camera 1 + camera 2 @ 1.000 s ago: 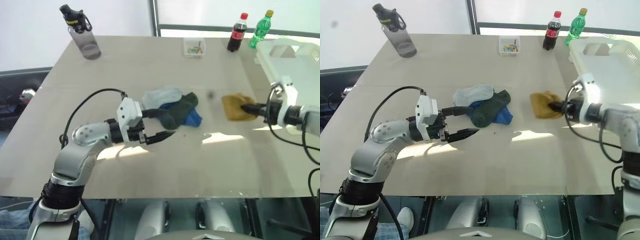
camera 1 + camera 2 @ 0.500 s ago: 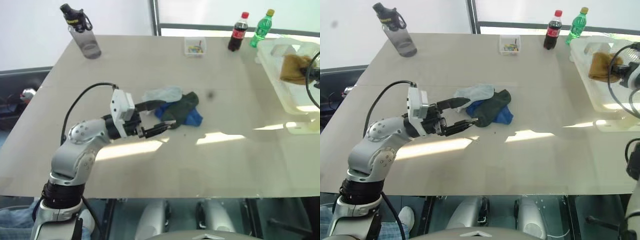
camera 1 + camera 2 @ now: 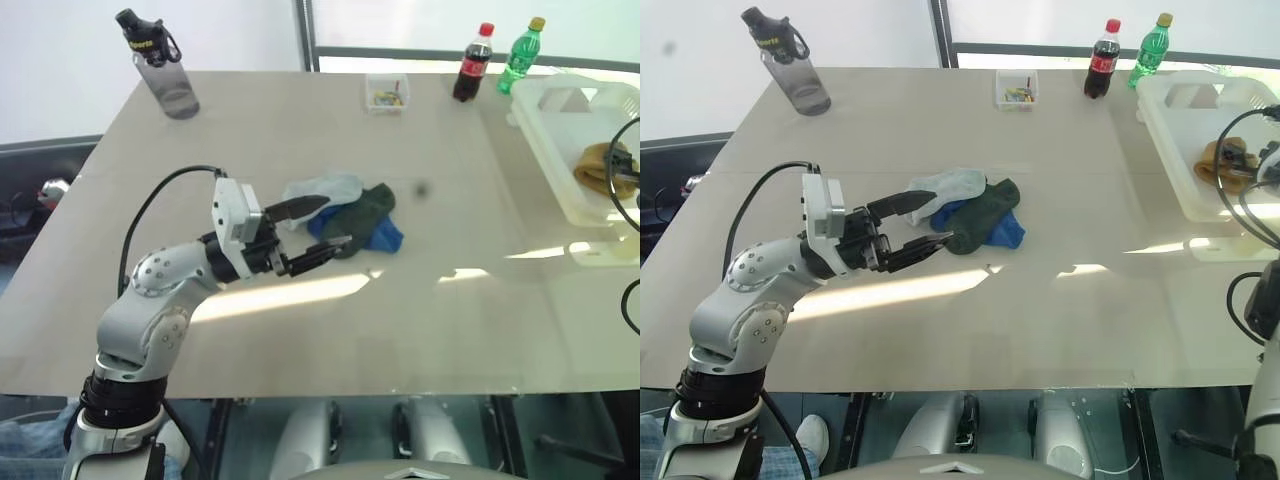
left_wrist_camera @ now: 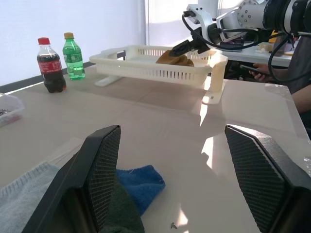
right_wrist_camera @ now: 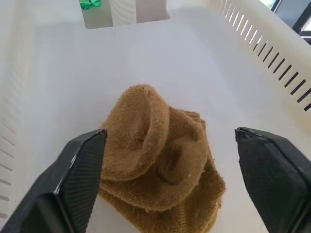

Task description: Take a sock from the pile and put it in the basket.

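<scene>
The yellow sock (image 5: 163, 160) lies in the basket (image 3: 560, 165), at the far right of the worktop (image 3: 330, 300). It sits crumpled on the white floor of the basket. The right gripper (image 5: 170, 179) is over it with its fingers wide apart, one on each side of the sock. It holds nothing. So one sock looks to be in its place.

The pile (image 3: 350, 215) is in the middle of the worktop. It has a light blue sock (image 3: 322, 189), a dark green sock (image 3: 362, 208) and a bright blue sock (image 3: 388, 237), all touching and partly on top of each other. The left gripper (image 3: 312, 232) is just left of the pile. Its fingers are apart and empty, and they point at the socks.

Socks are soft, light and floppy. They will not break. They bend and hang down when picked up, and they are not slippery. A good place to pinch is a thick fold or a raised bump, not a flat edge lying on the worktop. The green sock lies on top, so it looks easiest to take. A pinch that is too deep could catch two socks at once.

Far off stand a grey bottle (image 3: 160, 62), a small clear box (image 3: 387, 94), a cola bottle (image 3: 468, 63) and a green bottle (image 3: 523, 56).
</scene>
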### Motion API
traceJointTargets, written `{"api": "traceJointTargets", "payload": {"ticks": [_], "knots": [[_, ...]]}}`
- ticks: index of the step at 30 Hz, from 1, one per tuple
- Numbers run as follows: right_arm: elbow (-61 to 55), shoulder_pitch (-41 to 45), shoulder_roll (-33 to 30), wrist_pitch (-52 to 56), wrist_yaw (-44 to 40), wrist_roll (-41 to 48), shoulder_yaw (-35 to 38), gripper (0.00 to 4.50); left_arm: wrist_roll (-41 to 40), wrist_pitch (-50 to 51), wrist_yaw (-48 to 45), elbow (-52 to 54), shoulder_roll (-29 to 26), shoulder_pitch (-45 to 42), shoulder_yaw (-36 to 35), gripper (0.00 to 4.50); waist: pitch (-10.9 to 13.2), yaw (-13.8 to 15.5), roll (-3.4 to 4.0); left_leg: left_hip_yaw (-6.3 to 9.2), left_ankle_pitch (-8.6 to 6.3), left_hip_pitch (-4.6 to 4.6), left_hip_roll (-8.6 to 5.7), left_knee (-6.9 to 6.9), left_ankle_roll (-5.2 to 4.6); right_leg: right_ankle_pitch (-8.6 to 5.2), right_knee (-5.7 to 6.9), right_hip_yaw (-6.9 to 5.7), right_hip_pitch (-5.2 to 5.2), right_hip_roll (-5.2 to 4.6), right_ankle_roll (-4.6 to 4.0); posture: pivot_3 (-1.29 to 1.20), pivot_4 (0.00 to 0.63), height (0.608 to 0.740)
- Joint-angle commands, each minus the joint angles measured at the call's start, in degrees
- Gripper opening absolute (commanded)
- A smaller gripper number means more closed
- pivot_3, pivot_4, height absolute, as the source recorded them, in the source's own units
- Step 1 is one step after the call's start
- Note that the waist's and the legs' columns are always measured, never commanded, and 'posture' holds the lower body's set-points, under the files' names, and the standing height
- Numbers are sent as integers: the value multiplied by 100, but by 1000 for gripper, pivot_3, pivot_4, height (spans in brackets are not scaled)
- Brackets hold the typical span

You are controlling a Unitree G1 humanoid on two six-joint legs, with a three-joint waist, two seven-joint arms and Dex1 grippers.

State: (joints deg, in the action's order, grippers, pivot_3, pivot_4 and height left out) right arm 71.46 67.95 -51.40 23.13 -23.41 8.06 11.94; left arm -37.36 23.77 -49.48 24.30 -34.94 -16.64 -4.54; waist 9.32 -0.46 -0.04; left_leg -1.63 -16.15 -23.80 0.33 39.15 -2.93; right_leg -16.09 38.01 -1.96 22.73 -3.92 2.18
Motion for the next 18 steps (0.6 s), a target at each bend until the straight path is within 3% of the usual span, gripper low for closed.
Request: {"api": "traceJointTargets", "payload": {"ticks": [1,9,18], "knots": [[-69,106,-83,-121,-140,-141,-29,4452,-27,-116,61,173,14,-30,-156,3660,0,-4,0,0,0,0,0,0,0,0,0,0,0,0,0,0,150,740],[-274,-64,-199,-483,-693,-594,-374,4452,-18,-152,109,236,-3,69,-156,3660,0,-11,1,-1,0,1,0,2,0,0,2,3,0,-1,0,0,150,740],[-550,-283,-327,-1666,-924,-1021,-630,4452,28,-149,173,215,-10,91,-133,3660,0,-16,1,-1,0,2,0,6,0,0,5,3,0,-2,1,0,150,740]]}}
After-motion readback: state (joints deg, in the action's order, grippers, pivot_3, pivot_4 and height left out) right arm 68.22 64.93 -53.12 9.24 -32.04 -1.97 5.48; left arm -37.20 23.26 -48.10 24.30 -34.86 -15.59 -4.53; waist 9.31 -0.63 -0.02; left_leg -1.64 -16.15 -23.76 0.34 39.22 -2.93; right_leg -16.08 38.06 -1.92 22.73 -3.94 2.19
